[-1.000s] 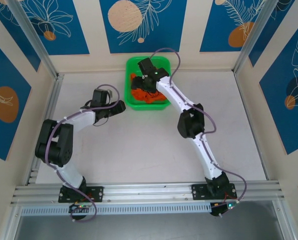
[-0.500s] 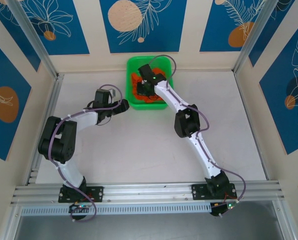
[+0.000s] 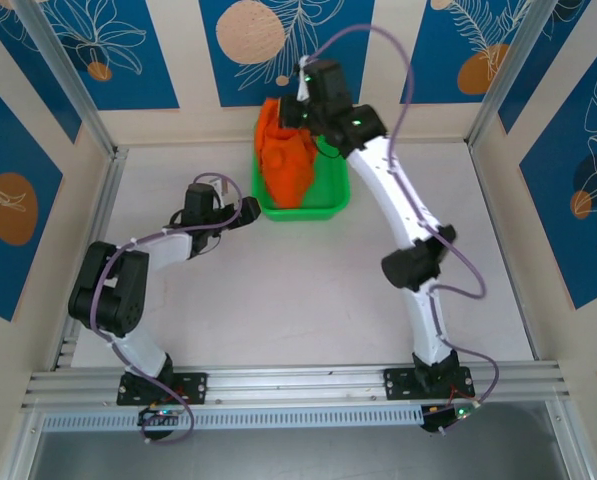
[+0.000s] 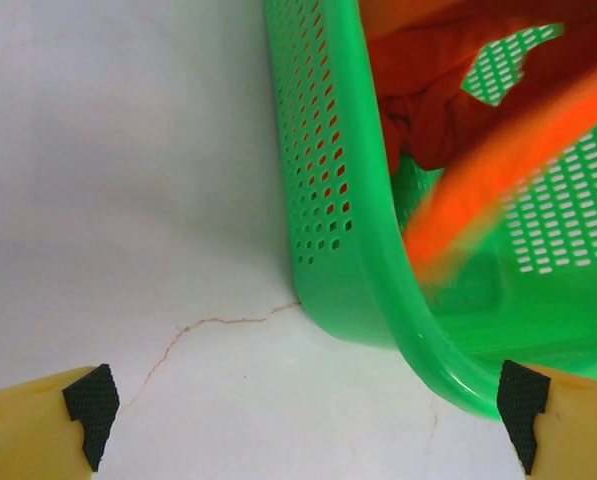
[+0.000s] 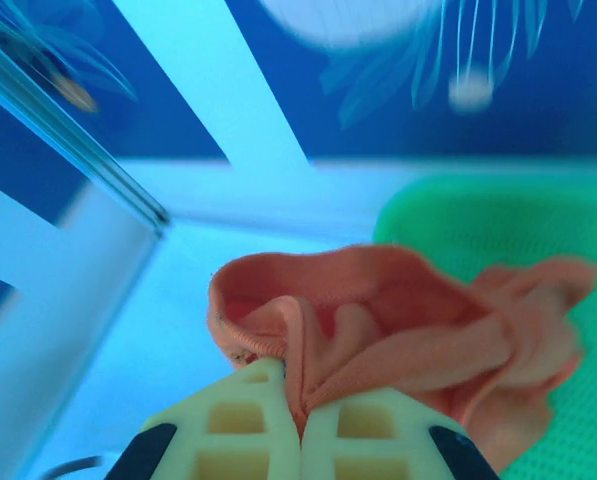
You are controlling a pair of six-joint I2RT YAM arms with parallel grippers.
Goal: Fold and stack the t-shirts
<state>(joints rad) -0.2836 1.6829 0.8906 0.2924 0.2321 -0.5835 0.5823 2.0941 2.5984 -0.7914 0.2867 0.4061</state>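
My right gripper is raised above the back of the green tray and is shut on an orange t-shirt, which hangs down bunched into the tray. In the right wrist view the pale fingers pinch a fold of the t-shirt. More orange cloth lies inside the tray. My left gripper hovers low over the table just left of the tray's near left corner, open, its yellow fingertips wide apart with nothing between them.
The white table spreads out in front of the tray. Metal frame rails and patterned blue walls close in the left, back and right sides. A thin crack runs across the table surface by the tray corner.
My right gripper has risen out of the tray toward the back wall, pulling the orange t-shirt up with it. The left gripper has stayed close to the tray's corner.
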